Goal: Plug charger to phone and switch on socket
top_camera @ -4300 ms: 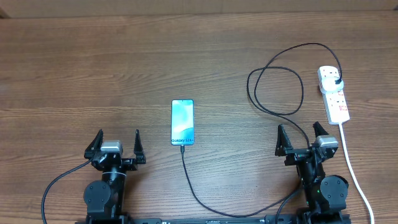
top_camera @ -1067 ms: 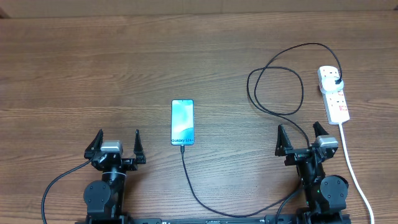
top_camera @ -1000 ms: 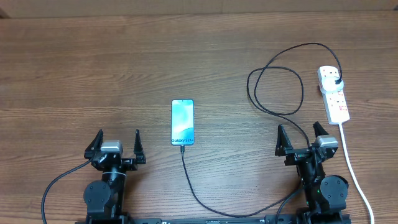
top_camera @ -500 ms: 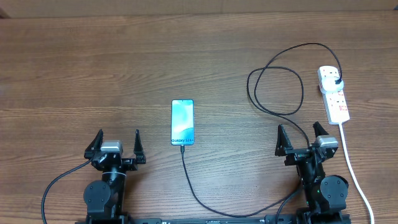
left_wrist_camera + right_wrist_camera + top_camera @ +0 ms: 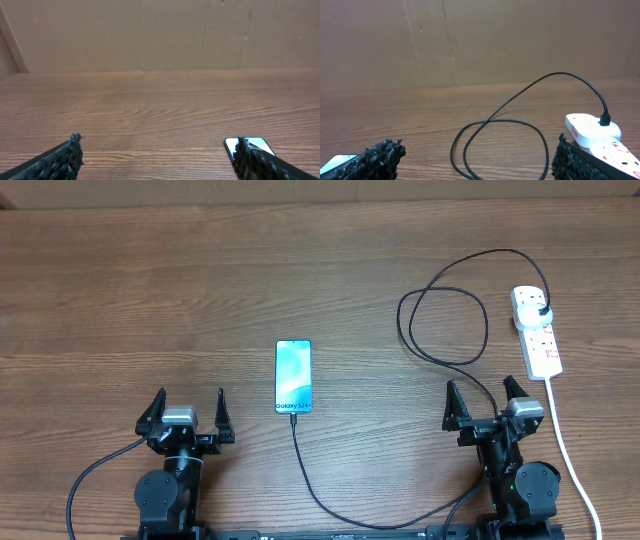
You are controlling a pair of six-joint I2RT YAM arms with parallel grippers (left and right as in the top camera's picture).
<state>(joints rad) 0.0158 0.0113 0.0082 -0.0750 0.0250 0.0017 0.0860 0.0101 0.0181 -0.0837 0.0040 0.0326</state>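
Observation:
The phone (image 5: 293, 375) lies flat at the table's middle, screen lit light blue. The black charger cable (image 5: 445, 320) runs from the phone's near end, along the front edge, loops at the right and ends in a black plug (image 5: 541, 311) seated in a white adapter on the white socket strip (image 5: 536, 332). My left gripper (image 5: 186, 413) is open and empty, left of the phone. My right gripper (image 5: 484, 403) is open and empty, near the cable loop. The phone's corner (image 5: 252, 144) shows in the left wrist view. The loop (image 5: 500, 142) and the socket (image 5: 592, 127) show in the right wrist view.
The socket's white cord (image 5: 570, 455) runs down the right side toward the front edge. A brown cardboard wall (image 5: 150, 35) stands behind the wooden table (image 5: 150, 300).

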